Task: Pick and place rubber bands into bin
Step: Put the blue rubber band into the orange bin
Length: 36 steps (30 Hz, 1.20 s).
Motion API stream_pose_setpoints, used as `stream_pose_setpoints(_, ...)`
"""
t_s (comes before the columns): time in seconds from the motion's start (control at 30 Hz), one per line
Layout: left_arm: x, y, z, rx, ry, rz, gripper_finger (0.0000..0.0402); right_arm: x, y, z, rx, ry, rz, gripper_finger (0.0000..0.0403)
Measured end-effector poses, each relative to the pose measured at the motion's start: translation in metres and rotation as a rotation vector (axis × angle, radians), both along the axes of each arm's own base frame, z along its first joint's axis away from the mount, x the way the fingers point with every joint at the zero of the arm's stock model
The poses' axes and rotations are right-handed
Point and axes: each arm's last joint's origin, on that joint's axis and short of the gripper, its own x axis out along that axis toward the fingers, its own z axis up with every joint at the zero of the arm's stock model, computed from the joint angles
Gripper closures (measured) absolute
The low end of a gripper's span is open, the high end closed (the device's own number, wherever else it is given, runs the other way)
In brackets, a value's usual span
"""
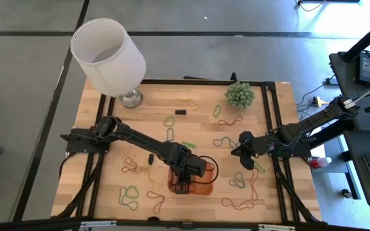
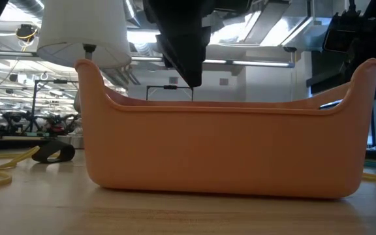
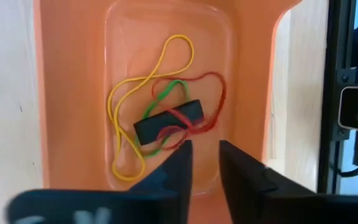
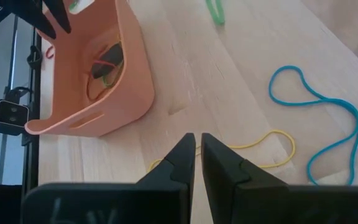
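The orange bin (image 1: 201,187) stands near the table's front edge, at the middle. Inside it lie yellow (image 3: 126,106), red (image 3: 213,99) and green (image 3: 166,93) rubber bands, tangled over a small black piece (image 3: 166,119). My left gripper (image 3: 205,149) hangs over the bin, pointing steeply down, open, with nothing between its fingers. Several more rubber bands lie loose on the wood, such as a green one (image 1: 128,192) and a red one (image 1: 236,204). My right gripper (image 4: 197,140) waits shut above the table's right part, over a yellow band (image 4: 272,149) and beside a blue one (image 4: 322,124).
A lamp with a white shade (image 1: 108,54) stands at the far left corner. A small green plant (image 1: 239,94) is at the far right. Small black pieces (image 1: 180,112) (image 1: 151,158) lie among the bands. Black frame rails (image 1: 272,115) run along the table's sides.
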Motion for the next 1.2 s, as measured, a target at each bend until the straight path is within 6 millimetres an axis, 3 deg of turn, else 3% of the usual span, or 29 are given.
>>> stream_pose_setpoints(0.2,0.0,0.0,0.0,0.008,0.0,0.025,0.0254,0.0,0.0,0.0,0.0,0.0,0.0,0.0371)
stream_pose_setpoints(0.33,0.001,0.002,0.0,0.001,0.004,0.05,0.0246,0.0,0.0,0.0,0.0,0.0,0.0,0.0371)
stream_pose_setpoints(0.5,-0.003,0.004,0.014,0.018,-0.042,0.032,0.029,0.0,0.0,0.0,0.0,-0.001,0.001,0.0371)
stream_pose_setpoints(0.73,-0.022,0.012,0.05,0.114,-0.113,-0.039,0.039,0.001,0.0,0.001,0.016,-0.009,-0.01,0.0371)
stream_pose_setpoints(1.0,-0.057,0.032,0.077,0.306,-0.105,-0.122,0.04,0.001,0.001,0.002,0.041,-0.018,-0.028,0.0371)
stream_pose_setpoints(1.2,-0.092,0.061,0.07,0.296,-0.077,-0.095,0.04,0.005,0.002,0.007,0.075,-0.076,-0.044,0.0372)
